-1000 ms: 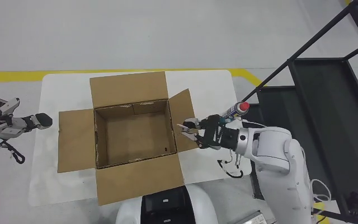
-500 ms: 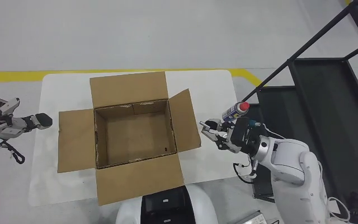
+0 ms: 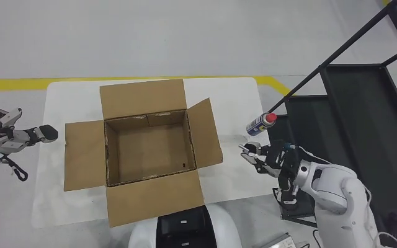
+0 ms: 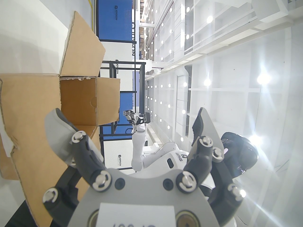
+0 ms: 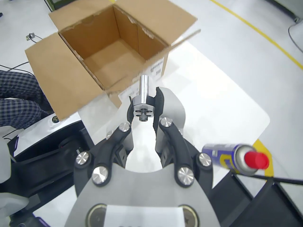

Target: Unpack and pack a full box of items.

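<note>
The right pincer (image 5: 143,106) is clamped on a metal part (image 5: 142,100), a polished steel cylinder on a square flange with small holes in its face. In the top view this pincer (image 3: 253,152) hangs over the desk's (image 3: 229,93) edge.

Straight ahead of its fingertips, across a strip of bare desk, stands the open cardboard box (image 5: 64,64). All 4 flaps are spread out and the brown floor inside is in plain sight. The flap (image 3: 208,133) nearest the pincer slopes up between it and the opening. Just beside the pincer, on the side away from the robot, is a blue-and-yellow spray can (image 5: 234,158) with a red cap, close to the black rack (image 5: 260,204). I cannot tell what the can rests on.

The left pincer (image 4: 127,119) has its 2 fingers wide apart with nothing between them. It sits well off on the far side of the box (image 3: 142,98) from the right pincer, past the desk's edge (image 3: 48,132).

The desk is white with rounded corners. The floor is pale grey and crossed by a yellow line (image 5: 236,16). Beyond the left pincer are blue panels (image 4: 113,12), white shelving and bright ceiling lamps.

A white label (image 5: 157,68) on the box's side faces the right pincer, its print too small to make out. The blue panels carry dark lettering.
</note>
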Available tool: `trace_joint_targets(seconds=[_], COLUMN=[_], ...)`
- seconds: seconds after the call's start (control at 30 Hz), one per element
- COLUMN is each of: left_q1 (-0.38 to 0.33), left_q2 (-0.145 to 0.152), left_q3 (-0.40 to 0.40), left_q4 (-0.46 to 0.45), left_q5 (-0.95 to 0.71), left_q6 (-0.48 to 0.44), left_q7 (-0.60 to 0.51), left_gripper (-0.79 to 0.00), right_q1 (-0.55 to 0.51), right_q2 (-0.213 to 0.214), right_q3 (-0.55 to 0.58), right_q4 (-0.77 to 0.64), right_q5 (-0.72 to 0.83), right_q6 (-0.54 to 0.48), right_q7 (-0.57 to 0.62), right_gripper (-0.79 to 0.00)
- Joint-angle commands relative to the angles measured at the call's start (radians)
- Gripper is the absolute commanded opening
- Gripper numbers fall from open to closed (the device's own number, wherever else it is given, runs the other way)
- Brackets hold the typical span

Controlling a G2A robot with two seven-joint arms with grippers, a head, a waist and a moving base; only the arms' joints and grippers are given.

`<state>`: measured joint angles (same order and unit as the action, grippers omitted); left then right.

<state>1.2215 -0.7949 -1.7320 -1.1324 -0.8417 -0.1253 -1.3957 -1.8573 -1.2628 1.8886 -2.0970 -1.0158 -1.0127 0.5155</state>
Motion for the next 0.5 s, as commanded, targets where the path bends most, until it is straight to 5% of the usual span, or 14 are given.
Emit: trace_joint_targets(seconds=[0.0, 0.47], left_q1=[0.0, 0.0], left_q2=[0.0, 0.0], left_q3=[0.0, 0.0], left_q4=[0.0, 0.0], left_q5=[0.0, 0.0], left_q6=[0.0, 0.0], left_q7=[0.0, 0.0], left_gripper=[0.0, 0.0], right_q1=[-0.028, 0.086], right_q2=[0.005, 0.022], right_q3=[-0.002, -0.174], right_q4=[0.039, 0.422], right_q5=[-0.033, -0.381], right_q6=[0.0, 0.105], right_q7=[-0.028, -0.09], right_gripper=[-0.785, -0.785])
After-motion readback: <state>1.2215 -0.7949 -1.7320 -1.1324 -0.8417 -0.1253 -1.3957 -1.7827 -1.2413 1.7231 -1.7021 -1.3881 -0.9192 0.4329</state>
